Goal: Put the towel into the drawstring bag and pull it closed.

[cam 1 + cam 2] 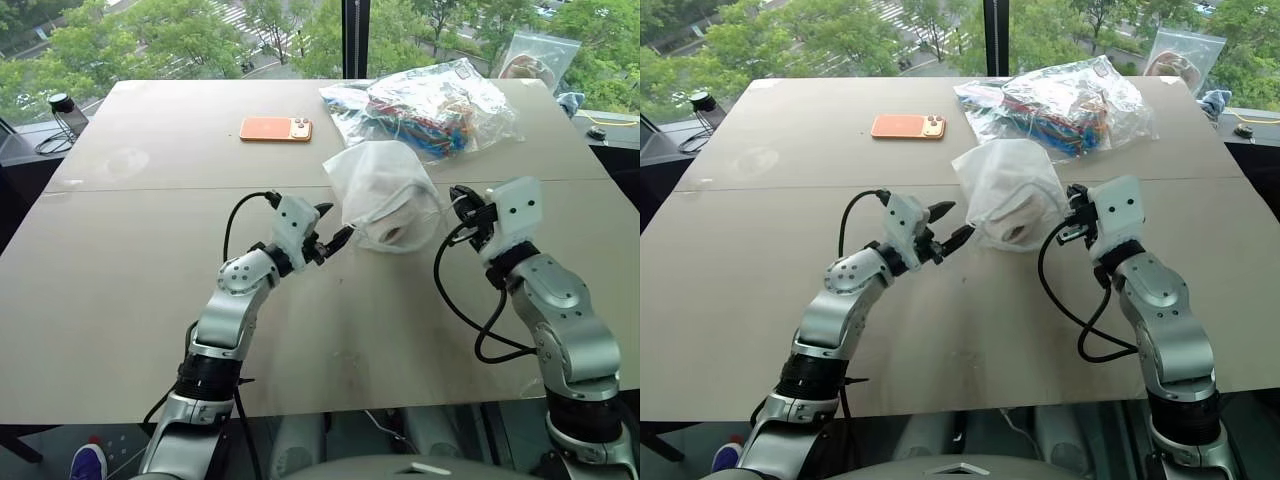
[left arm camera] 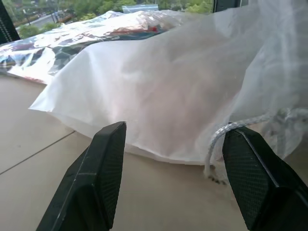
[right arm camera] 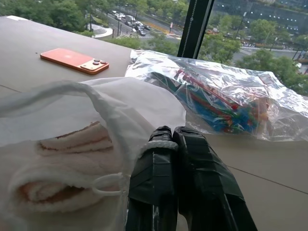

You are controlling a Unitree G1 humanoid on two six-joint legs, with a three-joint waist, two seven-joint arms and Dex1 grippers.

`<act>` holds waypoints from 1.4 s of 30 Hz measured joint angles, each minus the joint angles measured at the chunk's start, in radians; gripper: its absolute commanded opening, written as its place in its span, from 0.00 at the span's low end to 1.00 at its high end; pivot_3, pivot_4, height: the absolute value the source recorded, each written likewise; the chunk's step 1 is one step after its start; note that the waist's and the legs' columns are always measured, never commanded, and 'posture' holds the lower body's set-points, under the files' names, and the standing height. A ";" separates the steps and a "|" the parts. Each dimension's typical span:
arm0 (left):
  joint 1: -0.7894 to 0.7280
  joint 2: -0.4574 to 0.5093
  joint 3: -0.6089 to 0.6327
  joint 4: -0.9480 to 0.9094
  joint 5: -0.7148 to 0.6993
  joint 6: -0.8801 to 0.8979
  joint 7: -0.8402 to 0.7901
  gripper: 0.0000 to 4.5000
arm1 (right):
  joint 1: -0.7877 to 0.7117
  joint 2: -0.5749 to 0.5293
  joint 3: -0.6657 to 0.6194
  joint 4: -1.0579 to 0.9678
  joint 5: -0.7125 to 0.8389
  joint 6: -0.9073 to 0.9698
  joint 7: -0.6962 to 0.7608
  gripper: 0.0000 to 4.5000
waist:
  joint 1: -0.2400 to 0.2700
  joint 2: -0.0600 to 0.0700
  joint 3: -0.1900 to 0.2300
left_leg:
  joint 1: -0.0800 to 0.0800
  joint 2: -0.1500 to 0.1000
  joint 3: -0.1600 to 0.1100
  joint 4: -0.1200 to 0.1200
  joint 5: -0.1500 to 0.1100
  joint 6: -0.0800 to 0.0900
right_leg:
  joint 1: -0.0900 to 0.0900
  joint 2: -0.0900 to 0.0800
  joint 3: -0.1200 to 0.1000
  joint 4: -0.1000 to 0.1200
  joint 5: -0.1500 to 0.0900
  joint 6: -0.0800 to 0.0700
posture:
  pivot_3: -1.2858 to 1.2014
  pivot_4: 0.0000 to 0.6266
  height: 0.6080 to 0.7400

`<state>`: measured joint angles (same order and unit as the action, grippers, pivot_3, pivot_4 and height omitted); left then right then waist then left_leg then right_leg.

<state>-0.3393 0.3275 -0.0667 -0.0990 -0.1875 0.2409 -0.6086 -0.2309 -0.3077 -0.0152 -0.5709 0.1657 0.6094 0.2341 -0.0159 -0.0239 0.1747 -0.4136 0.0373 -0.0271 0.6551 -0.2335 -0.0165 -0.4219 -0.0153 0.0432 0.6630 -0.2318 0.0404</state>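
Note:
The drawstring bag (image 1: pixel 383 180), a translucent white pouch, stands bunched up on the tan table (image 1: pixel 150 290) between my two grippers. The towel (image 3: pixel 62 166), off-white and rolled, lies inside it and shows through the fabric. My left gripper (image 1: pixel 338 220) is open at the bag's left side, its fingertips close to the fabric and nothing between them. In the left wrist view a loop of white cord (image 2: pixel 230 130) hangs near one finger (image 2: pixel 255 178). On the bag's right side my right gripper (image 3: pixel 168 132) is shut on the bag's white cord (image 3: pixel 156 144).
An orange phone (image 1: pixel 275 129) lies at the back left of the bag. A clear plastic bag (image 1: pixel 430 108) with colourful contents sits just behind it. Another clear bag (image 1: pixel 540 55) leans at the far right corner. A small black object (image 1: pixel 62 103) stands off the table's left.

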 measured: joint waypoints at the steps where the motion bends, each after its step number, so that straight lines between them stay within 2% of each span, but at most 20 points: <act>1: 0.008 0.006 0.001 -0.011 -0.012 0.009 -0.009 0.68 | 0.000 0.000 0.000 0.000 0.000 0.000 0.000 0.00 | -0.001 0.000 0.000 | 0.000 0.000 0.000 0.000 0.000 0.000 | 0.000 0.000 0.000 0.000 0.000 0.000 | 0.52 0.24 1.00; 11: 0.062 0.117 0.033 -0.089 -0.152 0.141 -0.129 0.68 | 0.000 -0.001 -0.001 0.000 0.001 0.002 0.001 0.00 | 0.000 0.000 0.000 | 0.000 0.000 0.000 0.000 0.000 0.000 | 0.000 0.000 0.000 0.000 0.000 0.000 | 0.52 0.24 1.00; 19: 0.024 0.113 0.036 -0.065 -0.138 0.138 -0.100 0.68 | 0.000 -0.001 -0.001 0.000 0.000 0.002 0.000 0.00 | -0.001 0.000 0.000 | 0.000 0.000 0.000 0.000 0.000 0.000 | 0.000 0.000 0.000 0.000 0.000 0.000 | 0.52 0.24 1.00; 27: -0.068 0.103 0.116 -0.015 -0.247 0.270 -0.090 0.68 | 0.000 -0.002 -0.001 0.000 0.000 0.007 0.001 0.00 | -0.001 0.000 0.000 | 0.000 0.000 -0.001 0.000 0.000 0.000 | 0.000 0.000 0.000 0.000 0.000 0.000 | 0.52 0.24 1.00; 31: -0.080 0.211 0.073 -0.010 -0.315 0.348 -0.270 0.68 | 0.000 -0.003 -0.001 0.000 0.001 0.012 0.002 0.00 | -0.006 0.000 0.000 | 0.000 0.000 0.000 0.000 0.000 0.000 | 0.000 0.000 0.000 0.000 0.000 0.000 | 0.52 0.24 1.00; 35: -0.107 0.318 -0.024 0.036 -0.301 0.330 -0.481 0.68 | -0.002 -0.003 -0.001 0.000 0.001 0.012 0.006 0.00 | -0.004 0.000 0.000 | 0.001 0.000 0.000 0.000 0.000 0.000 | 0.000 0.000 -0.001 0.000 0.000 0.000 | 0.52 0.24 1.00; 40: -0.170 0.333 -0.098 0.161 -0.229 0.234 -0.609 0.68 | -0.004 -0.002 -0.001 0.000 0.000 0.012 0.006 0.00 | 0.000 0.000 0.000 | 0.000 0.000 0.000 0.000 0.000 0.000 | 0.000 0.000 -0.001 0.000 0.000 0.000 | 0.52 0.24 1.00; 42: -0.190 0.306 -0.103 0.201 -0.209 0.197 -0.617 0.68 | -0.001 -0.003 -0.003 -0.001 -0.001 0.012 0.002 0.00 | 0.001 0.000 0.000 | 0.000 0.000 0.000 0.000 0.000 0.000 | 0.000 0.000 -0.001 -0.001 0.000 0.000 | 0.52 0.24 1.00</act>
<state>-0.5289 0.6332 -0.1694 0.1019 -0.3962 0.4375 -1.2251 -0.2314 -0.3103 -0.0180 -0.5716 0.1648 0.6212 0.2362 -0.0145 -0.0237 0.1747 -0.4138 0.0372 -0.0271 0.6547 -0.2335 -0.0165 -0.4219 -0.0153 0.0426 0.6624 -0.2320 0.0402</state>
